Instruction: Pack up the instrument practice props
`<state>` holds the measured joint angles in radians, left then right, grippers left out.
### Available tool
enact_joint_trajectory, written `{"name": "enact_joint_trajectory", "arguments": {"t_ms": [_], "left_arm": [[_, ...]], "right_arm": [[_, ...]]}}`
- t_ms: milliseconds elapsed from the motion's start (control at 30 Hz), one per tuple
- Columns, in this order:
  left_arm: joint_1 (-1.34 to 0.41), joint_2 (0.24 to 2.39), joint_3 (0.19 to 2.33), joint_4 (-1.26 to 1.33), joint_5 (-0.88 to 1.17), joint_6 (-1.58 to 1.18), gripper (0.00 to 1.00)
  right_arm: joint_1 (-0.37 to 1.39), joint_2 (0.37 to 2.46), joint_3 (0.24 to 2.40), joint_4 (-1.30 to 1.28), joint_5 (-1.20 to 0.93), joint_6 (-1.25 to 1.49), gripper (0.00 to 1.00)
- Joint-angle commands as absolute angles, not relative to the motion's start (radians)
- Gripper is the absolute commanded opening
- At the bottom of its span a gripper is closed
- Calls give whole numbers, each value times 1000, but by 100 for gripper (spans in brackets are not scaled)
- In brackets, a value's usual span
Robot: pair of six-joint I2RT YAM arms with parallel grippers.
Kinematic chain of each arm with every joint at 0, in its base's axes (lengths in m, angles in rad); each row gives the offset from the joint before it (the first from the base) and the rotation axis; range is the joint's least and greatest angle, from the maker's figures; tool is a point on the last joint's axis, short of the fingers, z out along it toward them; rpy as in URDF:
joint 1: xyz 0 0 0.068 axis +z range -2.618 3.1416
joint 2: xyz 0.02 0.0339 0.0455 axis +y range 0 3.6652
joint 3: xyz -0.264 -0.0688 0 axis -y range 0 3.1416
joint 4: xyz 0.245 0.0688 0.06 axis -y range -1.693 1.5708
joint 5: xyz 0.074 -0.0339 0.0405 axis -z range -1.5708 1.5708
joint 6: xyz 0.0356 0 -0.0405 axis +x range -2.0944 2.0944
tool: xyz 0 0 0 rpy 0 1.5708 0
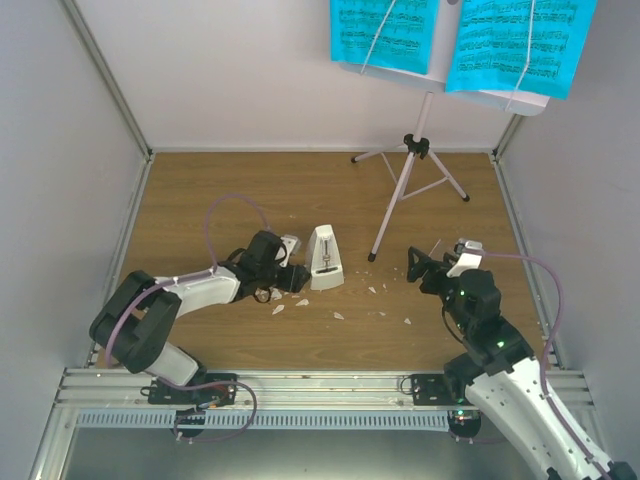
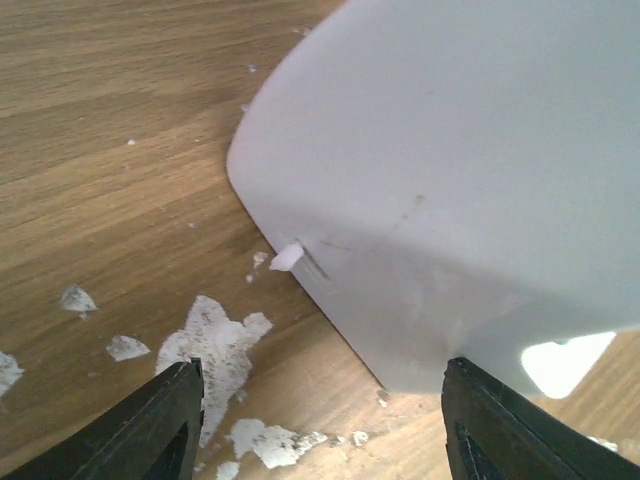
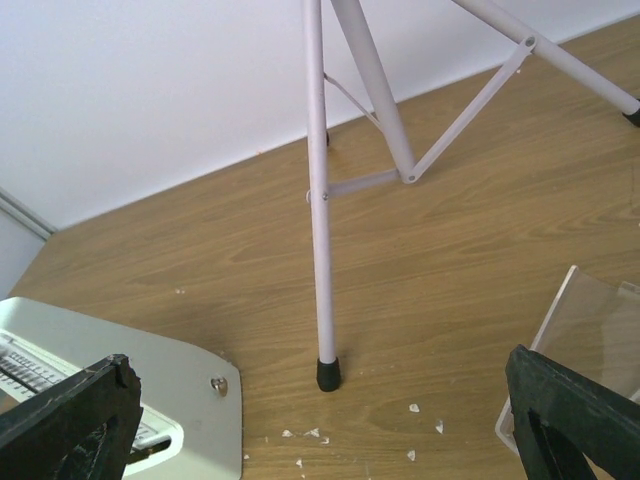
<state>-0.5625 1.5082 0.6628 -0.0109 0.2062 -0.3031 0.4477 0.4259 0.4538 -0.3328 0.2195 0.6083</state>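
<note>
The small white metronome (image 1: 323,258) stands upright mid-table. My left gripper (image 1: 298,273) lies low at its left side. In the left wrist view the metronome's white body (image 2: 450,180) fills the upper right, and the left gripper (image 2: 320,425) is open, one corner of the base just ahead of the right finger. The pale music stand (image 1: 405,185) stands at the back right with cyan sheet-music pages (image 1: 385,32) on its desk. My right gripper (image 1: 425,262) is open and empty, facing the stand's near leg (image 3: 320,250). A clear cover (image 3: 590,330) lies beside its right finger.
Small white crumbs (image 1: 338,315) are scattered on the wood in front of the metronome, with larger flakes (image 2: 205,345) under the left gripper. Grey walls close in the left, back and right. A metal rail (image 1: 320,385) runs along the near edge.
</note>
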Motion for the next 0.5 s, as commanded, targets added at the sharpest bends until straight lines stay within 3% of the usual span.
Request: {"name": "enact_joint_trajectory", "arguments": {"t_ms": [0, 300, 400, 467], "left_arm": [[-575, 1433, 639, 42, 190, -334, 69], [-560, 1079, 720, -155, 39, -337, 90], [-535, 971, 816, -248, 32, -289, 98], [-507, 939, 889, -309, 58, -242, 99]], "right_arm": [[439, 411, 437, -368, 253, 623, 100], [417, 568, 405, -295, 181, 657, 100], [316, 639, 414, -277, 113, 650, 100], [210, 699, 421, -265, 24, 640, 100]]}}
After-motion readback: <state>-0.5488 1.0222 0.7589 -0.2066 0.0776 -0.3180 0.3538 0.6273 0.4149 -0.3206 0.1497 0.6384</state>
